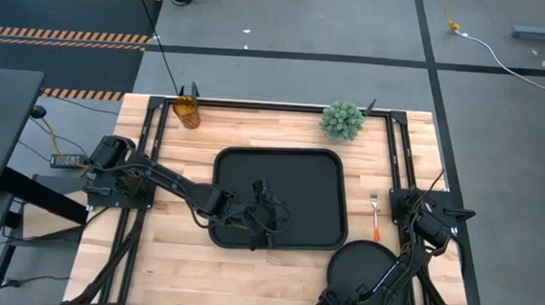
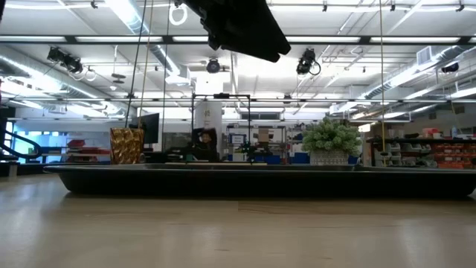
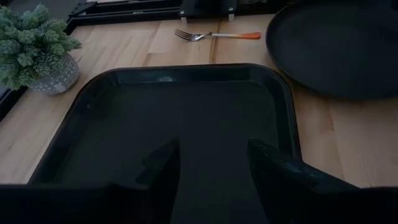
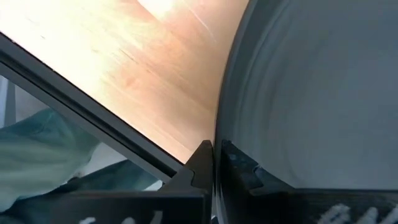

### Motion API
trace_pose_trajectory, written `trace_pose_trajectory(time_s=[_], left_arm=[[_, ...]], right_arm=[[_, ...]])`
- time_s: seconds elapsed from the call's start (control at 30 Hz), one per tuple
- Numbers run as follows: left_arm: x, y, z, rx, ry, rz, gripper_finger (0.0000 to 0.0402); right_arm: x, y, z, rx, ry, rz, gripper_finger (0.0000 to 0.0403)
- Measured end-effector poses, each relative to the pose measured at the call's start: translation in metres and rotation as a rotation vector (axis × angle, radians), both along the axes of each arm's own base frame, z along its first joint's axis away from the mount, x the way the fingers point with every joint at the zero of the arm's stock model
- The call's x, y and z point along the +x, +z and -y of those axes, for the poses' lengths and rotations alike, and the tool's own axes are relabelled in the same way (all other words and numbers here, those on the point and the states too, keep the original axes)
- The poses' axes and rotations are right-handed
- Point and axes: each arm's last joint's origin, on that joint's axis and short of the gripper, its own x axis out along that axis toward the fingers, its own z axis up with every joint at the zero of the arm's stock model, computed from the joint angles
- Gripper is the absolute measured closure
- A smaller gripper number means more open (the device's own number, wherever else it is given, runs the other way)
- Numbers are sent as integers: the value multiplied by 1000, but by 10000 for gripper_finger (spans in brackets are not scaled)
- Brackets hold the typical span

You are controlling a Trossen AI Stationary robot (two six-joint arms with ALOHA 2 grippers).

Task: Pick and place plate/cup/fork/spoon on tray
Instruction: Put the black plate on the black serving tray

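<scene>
Cup (image 1: 188, 111): amber, translucent, upright at tabletop's far left corner.
Left gripper (image 1: 266, 216): fingers apart, empty, over tray (image 1: 324, 166), black, mid-tabletop.
Plant (image 1: 342, 121): far edge.
Fork (image 1: 375, 216): orange handle, beside tray's right rim.
Right gripper (image 4: 214, 163): clamped on plate (image 1: 365, 270) rim, near edge.

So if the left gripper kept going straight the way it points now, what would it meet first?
Likely the tray: the left gripper, fingers apart, hangs over its floor, facing the right rim. Past that lie bare table and the fork; depth is unclear.
</scene>
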Motion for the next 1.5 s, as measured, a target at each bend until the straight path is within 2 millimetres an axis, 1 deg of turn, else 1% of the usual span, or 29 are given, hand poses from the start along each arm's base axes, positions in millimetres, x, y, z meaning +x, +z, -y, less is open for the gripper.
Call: trace_pose_trajectory(time_s=[0.13, 0.33, 0.43, 0.53, 0.77, 0.9, 0.97, 1.03, 1.1, 1.2, 1.3, 1.4, 1.5], left_arm=[[1, 2, 0, -7, 0, 22, 209], [7, 10, 1, -40, 3, 125, 209], [8, 13, 1, -50, 5, 154, 209], [9, 14, 1, -55, 5, 170, 209], [9, 14, 1, -55, 5, 171, 209], [9, 15, 1, -59, 6, 177, 209], [9, 14, 1, -25, -11, 159, 209], [6, 13, 0, 27, -36, 116, 209], [2, 15, -1, 28, -32, 97, 209], [-6, 31, -6, 1, -1, 123, 209], [-13, 39, -9, -7, 20, 148, 209], [-19, 42, -10, -5, 35, 180, 209], [-23, 40, -11, 14, 74, 205, 209]], right_arm=[[0, 0, 0, -2, 3, 5, 385], [-4, 0, -5, -5, 16, 35, 384], [-3, 2, -7, 7, 3, 54, 384], [2, 11, -12, 15, 2, 112, 385], [15, 43, -21, 61, 64, 221, 385], [21, 52, -22, 79, 67, 264, 385], [24, 54, -22, 91, 58, 274, 385], [28, 55, -22, 114, 49, 294, 385], [33, 56, -22, 131, 40, 310, 385], [39, 57, -20, 159, 33, 330, 385], [46, 58, -16, 186, 57, 313, 385], [52, 59, -9, 210, 92, 275, 384], [57, 61, 0, 212, 125, 244, 381]])
